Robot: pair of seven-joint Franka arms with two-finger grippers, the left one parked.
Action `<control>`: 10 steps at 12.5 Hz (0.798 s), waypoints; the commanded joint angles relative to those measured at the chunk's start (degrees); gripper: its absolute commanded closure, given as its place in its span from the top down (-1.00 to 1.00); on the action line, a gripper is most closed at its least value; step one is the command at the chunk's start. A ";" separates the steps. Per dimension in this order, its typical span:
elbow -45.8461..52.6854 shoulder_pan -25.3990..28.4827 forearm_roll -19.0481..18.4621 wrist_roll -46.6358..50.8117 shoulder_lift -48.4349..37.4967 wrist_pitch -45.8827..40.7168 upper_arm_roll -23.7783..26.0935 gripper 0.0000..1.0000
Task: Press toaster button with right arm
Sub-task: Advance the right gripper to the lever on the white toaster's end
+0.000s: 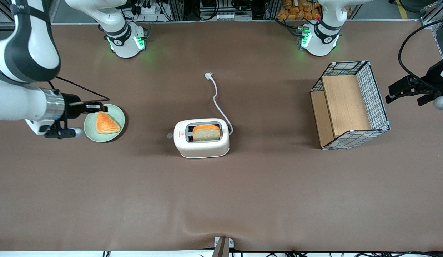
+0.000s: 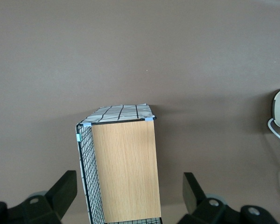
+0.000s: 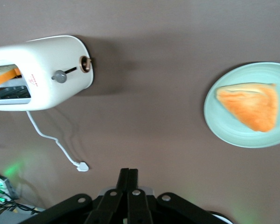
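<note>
While the toaster button [image 1: 169,136] juts untouched from the toaster [image 1: 202,137] mid-bench, the gripper [image 1: 100,106] hovers over the green plate [image 1: 91,132], fingers pressed together.
The toaster's long axis runs along the bench, its button end facing the working arm. I would lower the closed fingers to knob height, line up with the slot, then push down squarely so the light toaster does not skid.
</note>
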 commanded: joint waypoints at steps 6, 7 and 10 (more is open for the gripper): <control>-6.16 5.52 14.73 -4.05 5.94 16.92 -0.32 -1.00; -6.78 5.87 17.53 -4.93 7.17 18.68 -0.23 -1.00; -6.69 8.24 19.06 -5.55 9.73 23.43 -0.14 -1.00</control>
